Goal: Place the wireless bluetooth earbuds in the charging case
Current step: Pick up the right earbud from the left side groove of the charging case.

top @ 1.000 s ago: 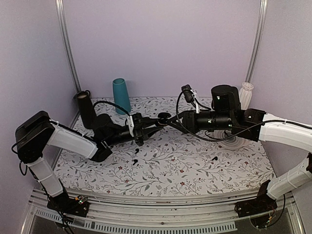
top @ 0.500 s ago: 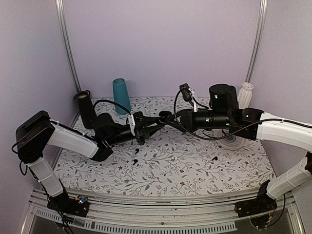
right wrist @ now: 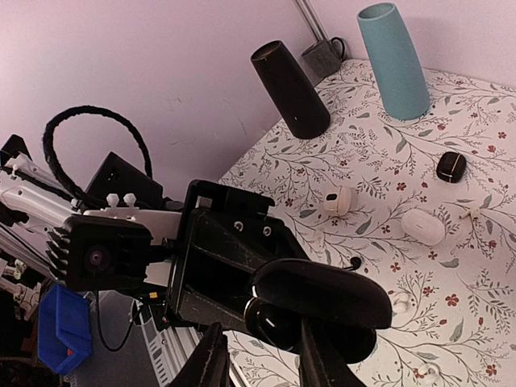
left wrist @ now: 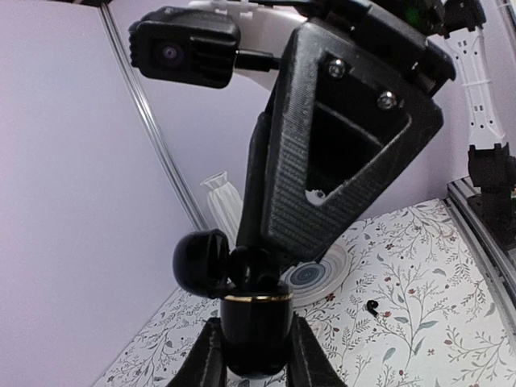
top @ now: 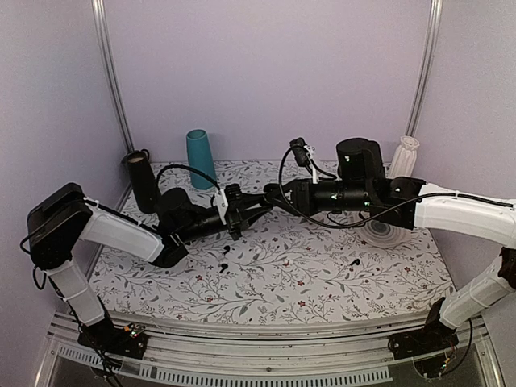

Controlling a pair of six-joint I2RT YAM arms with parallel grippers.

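My left gripper (top: 262, 201) is shut on the glossy black charging case (left wrist: 256, 326) and holds it upright above the table, with its lid (left wrist: 201, 262) swung open. My right gripper (top: 278, 196) meets it from the right, and its finger (left wrist: 347, 137) comes down onto the case mouth. A black earbud (left wrist: 246, 266) sticks up out of the opening at that fingertip. In the right wrist view the gripper (right wrist: 264, 339) straddles the gold rim (right wrist: 270, 318) under the lid (right wrist: 322, 294). Other black earbuds lie on the table (top: 226, 250) (top: 355, 262).
A teal vase (top: 200, 159), a black cylinder (top: 145, 181) and a white vase (top: 407, 155) stand along the back. A round patterned plate (top: 385, 232) lies at right. Two white cases (right wrist: 339, 200) (right wrist: 423, 226), a smaller black case (right wrist: 451, 165) and white earbuds (right wrist: 399, 302) lie below.
My right arm has slid left, bringing its gripper closer onto the case. My left arm has held the case almost still.
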